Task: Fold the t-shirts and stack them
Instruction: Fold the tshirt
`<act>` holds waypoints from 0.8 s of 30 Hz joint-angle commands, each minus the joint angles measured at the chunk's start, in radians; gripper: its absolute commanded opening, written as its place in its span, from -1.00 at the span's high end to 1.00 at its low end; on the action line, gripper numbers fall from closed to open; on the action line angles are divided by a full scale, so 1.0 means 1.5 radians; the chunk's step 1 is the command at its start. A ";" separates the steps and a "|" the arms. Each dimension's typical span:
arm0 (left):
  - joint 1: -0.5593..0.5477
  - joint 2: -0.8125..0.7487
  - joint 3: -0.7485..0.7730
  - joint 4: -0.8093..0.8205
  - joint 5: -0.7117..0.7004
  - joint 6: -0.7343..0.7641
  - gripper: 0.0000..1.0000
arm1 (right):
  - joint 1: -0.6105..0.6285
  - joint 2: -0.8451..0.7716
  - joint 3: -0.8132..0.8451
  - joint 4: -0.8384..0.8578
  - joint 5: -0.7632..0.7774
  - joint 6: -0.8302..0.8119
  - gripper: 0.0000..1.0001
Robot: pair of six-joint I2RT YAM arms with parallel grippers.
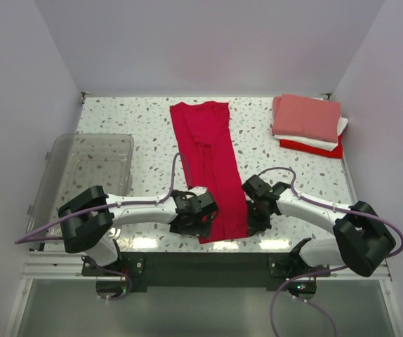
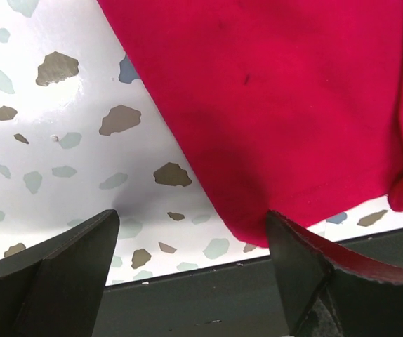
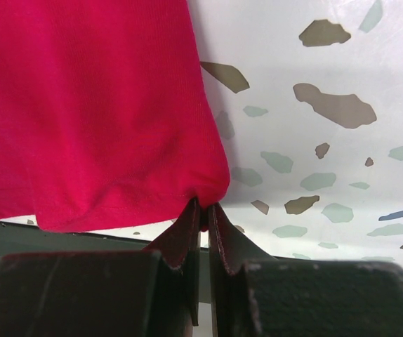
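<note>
Crimson shirt [image 1: 212, 165] lies in a long strip, its near hem at the jaws. Right gripper [image 3: 203, 210] is pinched closed on one hem corner. Left gripper [image 2: 192, 221] gapes wide, the other corner just inside one jaw, ungrasped, probably so both can lift evenly.

- The whole worktop [image 1: 293, 151] is viewed from above and behind its near edge, facing the far edge.
- The left wrist view is held close over the near edge, framed by the left claw [image 2: 193, 217].
- The right wrist view is set equally close, behind the right claw [image 3: 203, 207].
- The near hem of the crimson shirt [image 1: 215, 168] is shared by all three views.
</note>
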 commanded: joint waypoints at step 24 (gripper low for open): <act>-0.011 0.026 0.034 0.001 0.083 0.063 -0.33 | 0.004 0.018 -0.013 0.012 0.001 -0.006 1.00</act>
